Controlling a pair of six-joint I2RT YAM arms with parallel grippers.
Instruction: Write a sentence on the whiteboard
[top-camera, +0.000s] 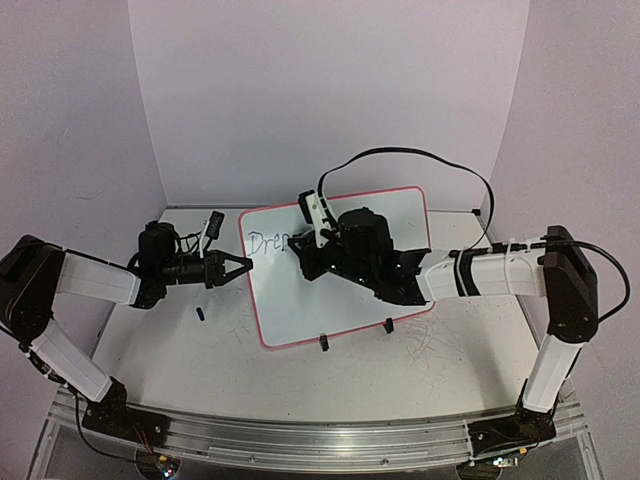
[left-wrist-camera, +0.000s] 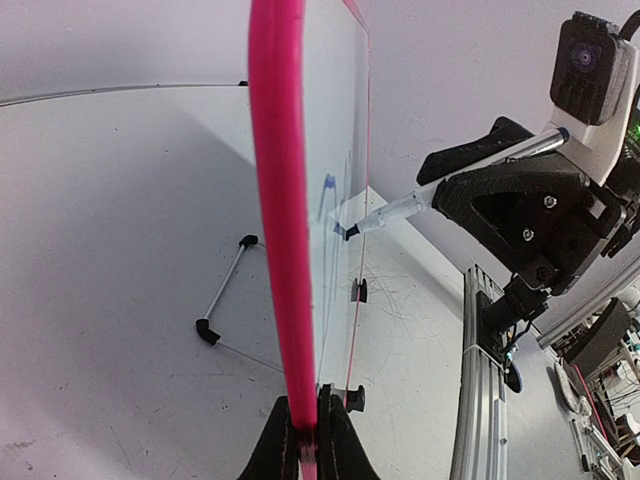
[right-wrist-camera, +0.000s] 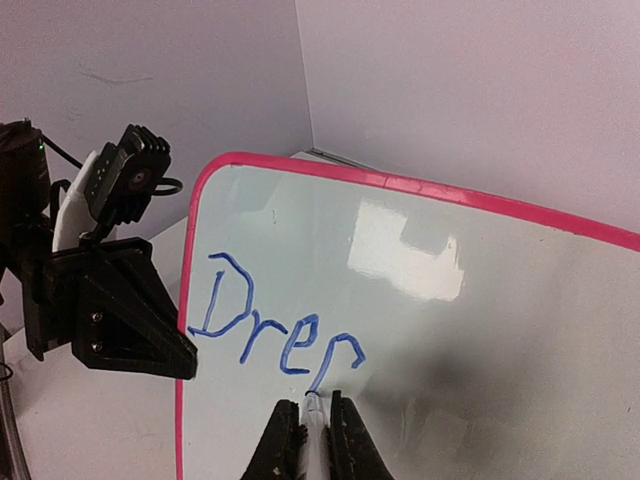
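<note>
Lilac walls (top-camera: 330, 90) enclose a scuffed grey-white tabletop (top-camera: 430, 370).

- Whiteboard (top-camera: 300, 310): pink-rimmed, mid-table, propped on its lower edge on two black clip feet (top-camera: 324, 343). The right forearm covers its centre in the top view.
- Left gripper (top-camera: 240, 268): clamped on the board's left rim. The left wrist view confirms this, with both fingers (left-wrist-camera: 335, 440) pinching the pink edge. That view sees the board edge-on, so its face is barely readable.
- Right gripper (right-wrist-camera: 312, 440): closed around a marker (left-wrist-camera: 400, 212) whose tip touches the board face. The marker's barrel is clear only in the left wrist view. The right wrist view shows just its tip between the fingers.
- Blue lettering (right-wrist-camera: 270, 320): reads "Dre" plus a fourth letter of uncertain shape, complete only in the right wrist view. The top view cuts it off behind the right gripper.
- Thin U-shaped frame with black corners (left-wrist-camera: 225, 300): supports the board from behind, seen only from the left wrist.
- Small black piece (top-camera: 200, 314): on the table near the left gripper, too small to identify.
</note>
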